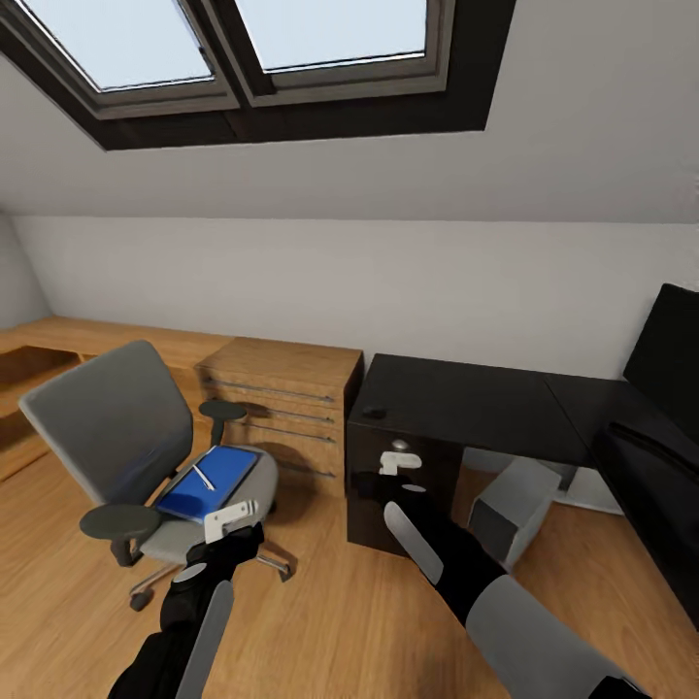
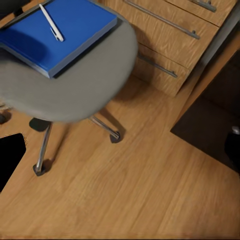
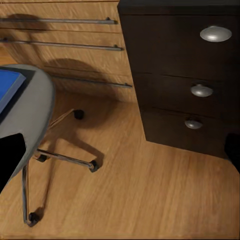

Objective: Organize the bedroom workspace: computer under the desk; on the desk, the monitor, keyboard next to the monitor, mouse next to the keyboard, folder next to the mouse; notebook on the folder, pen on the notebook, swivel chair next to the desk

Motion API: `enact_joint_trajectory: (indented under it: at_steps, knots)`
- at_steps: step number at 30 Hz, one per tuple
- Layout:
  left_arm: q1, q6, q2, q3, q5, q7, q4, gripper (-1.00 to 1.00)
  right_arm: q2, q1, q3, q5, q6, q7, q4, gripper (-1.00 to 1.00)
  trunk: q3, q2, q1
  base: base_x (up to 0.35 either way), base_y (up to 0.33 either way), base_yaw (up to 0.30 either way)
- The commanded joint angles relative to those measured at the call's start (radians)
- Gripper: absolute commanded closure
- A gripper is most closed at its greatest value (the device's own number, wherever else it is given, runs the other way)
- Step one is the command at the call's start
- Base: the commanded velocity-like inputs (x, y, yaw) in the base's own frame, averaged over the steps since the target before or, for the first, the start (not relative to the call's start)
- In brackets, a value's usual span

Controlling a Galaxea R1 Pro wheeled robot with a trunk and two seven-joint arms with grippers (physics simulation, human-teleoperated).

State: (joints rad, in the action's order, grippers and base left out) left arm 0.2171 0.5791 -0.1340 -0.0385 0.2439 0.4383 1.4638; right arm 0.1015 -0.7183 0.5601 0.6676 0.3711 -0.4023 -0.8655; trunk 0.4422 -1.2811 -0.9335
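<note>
While head view hides them | desk [image 3: 175, 75] knobs [image 3: 215, 33] visible | right wrist

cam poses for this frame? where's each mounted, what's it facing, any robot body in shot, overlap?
Head: on the head, looking down at swivel chair and black desk; both arms, left pincer, right pincer show.
Left wrist: faces chair seat, blue folder, pen.
Right wrist: faces desk drawers, chair base.
Shared: chair, wooden floor.
</note>
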Motion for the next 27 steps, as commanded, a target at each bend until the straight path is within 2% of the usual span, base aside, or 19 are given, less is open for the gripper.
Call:
enact_joint_trajectory:
  at_steps: [1, 15, 27]
  knots:
    - [0.001, 0.002, 0.001, -0.001, 0.011, 0.01, 0.001, -1.0, 0.0, -0.001, 0.003, 0.008, 0.002, -0.009, -0.001, -1.0, 0.001, -0.001, 0.001, -0.336, 0.0, 0.0]
    - [0.001, 0.002, 0.001, -0.001, 0.011, 0.01, 0.001, -1.0, 0.0, -0.001, 0.004, 0.009, 0.001, -0.009, -0.002, -1.0, 0.001, -0.001, 0.001, -0.336, -0.01, 0.0]
    - [0.001, 0.002, 0.001, -0.001, 0.011, 0.01, 0.001, -1.0, 0.0, -0.001, 0.004, 0.01, 0.0, -0.008, -0.002, -1.0, 0.001, -0.001, 0.001, -0.224, -0.246, 0.0]
